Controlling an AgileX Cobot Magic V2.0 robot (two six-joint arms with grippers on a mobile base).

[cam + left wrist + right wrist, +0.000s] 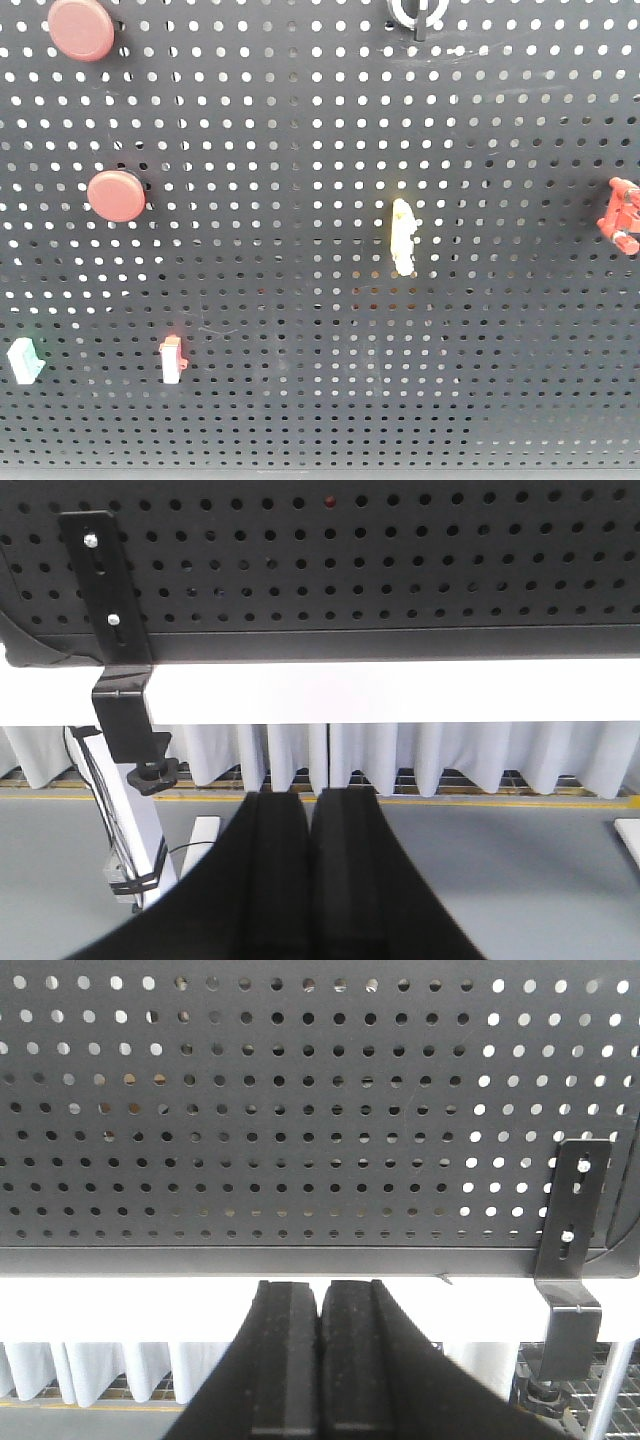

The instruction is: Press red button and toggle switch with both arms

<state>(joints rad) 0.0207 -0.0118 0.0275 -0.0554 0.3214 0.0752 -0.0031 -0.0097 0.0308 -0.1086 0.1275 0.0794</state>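
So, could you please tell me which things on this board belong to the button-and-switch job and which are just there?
Job: upper red button, lower red button, cream switch (likely the toggle), left end effector, right end effector.
Just there: red fitting, green switch, red-tipped switch.

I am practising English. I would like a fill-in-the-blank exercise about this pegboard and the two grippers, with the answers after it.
1. The pegboard carries ___ round red buttons: the upper red button and the lower red button.
2. In the front view, the pale yellow switch is to the ___ (left/right) of the lower red button.
3. The jaws of the left gripper and of the right gripper are ___ (open/shut).

Missing words: two; right; shut.
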